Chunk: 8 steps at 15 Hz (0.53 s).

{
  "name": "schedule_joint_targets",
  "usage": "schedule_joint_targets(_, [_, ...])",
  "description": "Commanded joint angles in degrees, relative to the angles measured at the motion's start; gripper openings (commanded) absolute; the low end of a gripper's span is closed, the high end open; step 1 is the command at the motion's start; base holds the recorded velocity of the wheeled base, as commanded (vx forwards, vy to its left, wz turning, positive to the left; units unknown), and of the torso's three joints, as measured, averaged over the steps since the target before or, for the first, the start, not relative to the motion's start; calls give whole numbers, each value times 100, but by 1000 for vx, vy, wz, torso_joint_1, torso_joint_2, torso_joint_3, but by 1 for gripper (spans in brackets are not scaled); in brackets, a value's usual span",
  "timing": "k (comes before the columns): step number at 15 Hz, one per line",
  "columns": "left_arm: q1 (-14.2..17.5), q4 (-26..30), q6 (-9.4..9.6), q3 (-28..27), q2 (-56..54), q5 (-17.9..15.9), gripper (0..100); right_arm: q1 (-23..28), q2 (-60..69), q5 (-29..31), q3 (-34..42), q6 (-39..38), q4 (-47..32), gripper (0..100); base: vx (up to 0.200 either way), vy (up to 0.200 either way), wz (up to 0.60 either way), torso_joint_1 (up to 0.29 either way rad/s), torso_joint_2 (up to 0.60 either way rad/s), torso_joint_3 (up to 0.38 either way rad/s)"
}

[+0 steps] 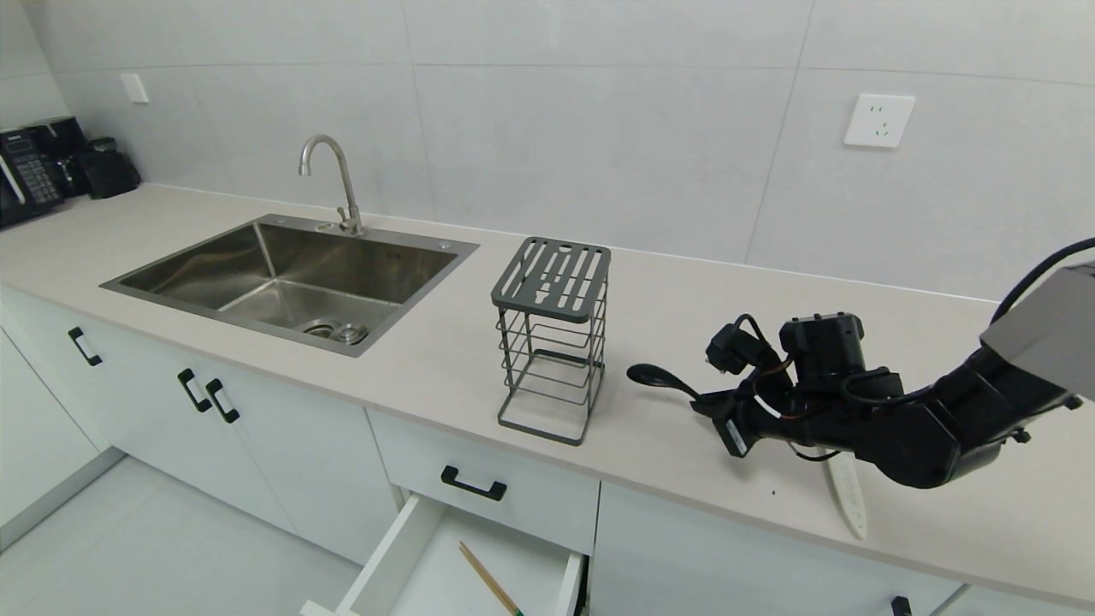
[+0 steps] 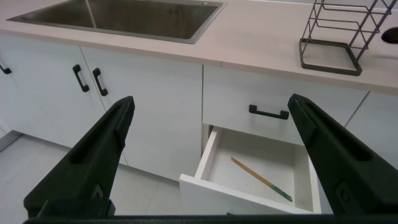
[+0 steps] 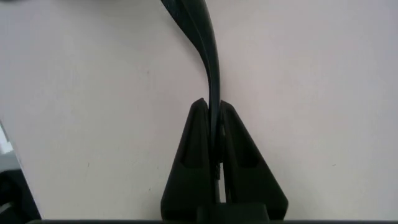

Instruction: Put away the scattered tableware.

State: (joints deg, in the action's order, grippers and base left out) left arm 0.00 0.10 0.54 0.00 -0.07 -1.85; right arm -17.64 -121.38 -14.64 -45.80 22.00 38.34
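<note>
Tightly pinching spoon (image 1: 654,376) with right jaws, near rack (image 1: 552,278) on bench (image 1: 428,368). Holding left jaws spread wide, facing open drawer (image 2: 207,158) with chopstick (image 2: 261,179) inside.

The right arm (image 1: 915,428) is glossy black with rounded links, a grey boxy shell (image 1: 1048,334) at three o'clock and black cables (image 1: 753,329) looped over its wrist. The left gripper (image 2: 211,102) and right gripper (image 3: 213,107) have black wedge-shaped fingers (image 2: 93,162).
</note>
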Motion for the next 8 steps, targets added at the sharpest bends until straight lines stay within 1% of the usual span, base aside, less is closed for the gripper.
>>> schedule_joint_targets(1, [0, -1, -1, 0, 7, 1, 100, -266, 589, -21, 18, -434, 24, 0, 0, 0, 0, 0, 0, 0])
schedule_joint_targets(3, [0, -1, -1, 0, 7, 1, 100, -468, 1029, -21, 300, -654, -107, 0, 0, 0, 0, 0, 0, 0])
schedule_joint_targets(5, [0, -1, -1, 0, 7, 1, 100, -565, 1451, -56, 845, -671, -336, 0, 0, 0, 0, 0, 0, 0])
schedule_joint_targets(8, [0, -1, -1, 0, 7, 1, 100, -882, 1890, -267, 1530, -689, -380, 0, 0, 0, 0, 0, 0, 0])
